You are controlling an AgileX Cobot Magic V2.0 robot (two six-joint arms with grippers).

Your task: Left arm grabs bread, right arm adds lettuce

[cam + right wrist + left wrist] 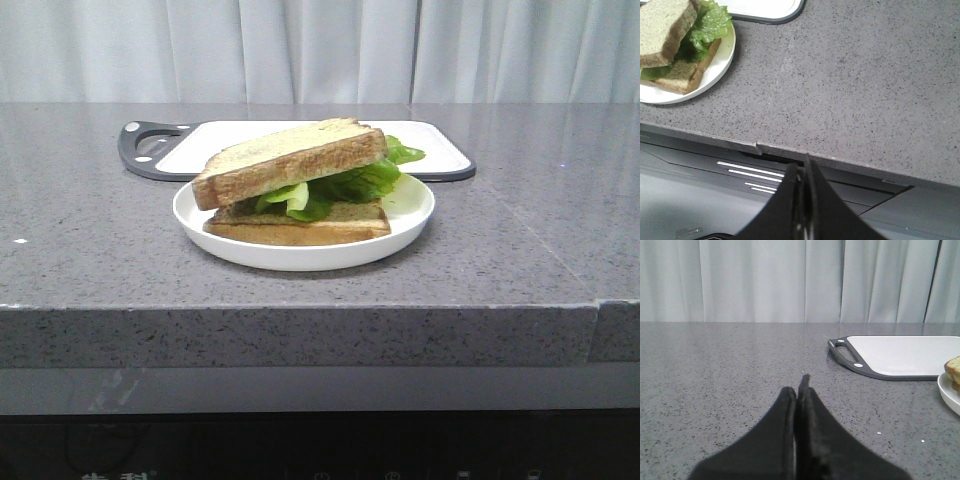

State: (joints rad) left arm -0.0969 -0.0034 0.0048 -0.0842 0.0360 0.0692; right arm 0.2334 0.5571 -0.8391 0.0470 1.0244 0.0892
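Observation:
The thick bread slice lies tilted on top of the green lettuce, which rests on a thinner toasted slice on a white plate. Neither gripper shows in the front view. My left gripper is shut and empty, low over the counter, well to the left of the plate; a corner of the bread shows at that view's edge. My right gripper is shut and empty, off the counter's front edge, to the right of the plate, bread and lettuce.
A white cutting board with a dark rim and handle lies behind the plate; it also shows in the left wrist view. The grey speckled counter has a front edge with a seam. A curtain hangs behind.

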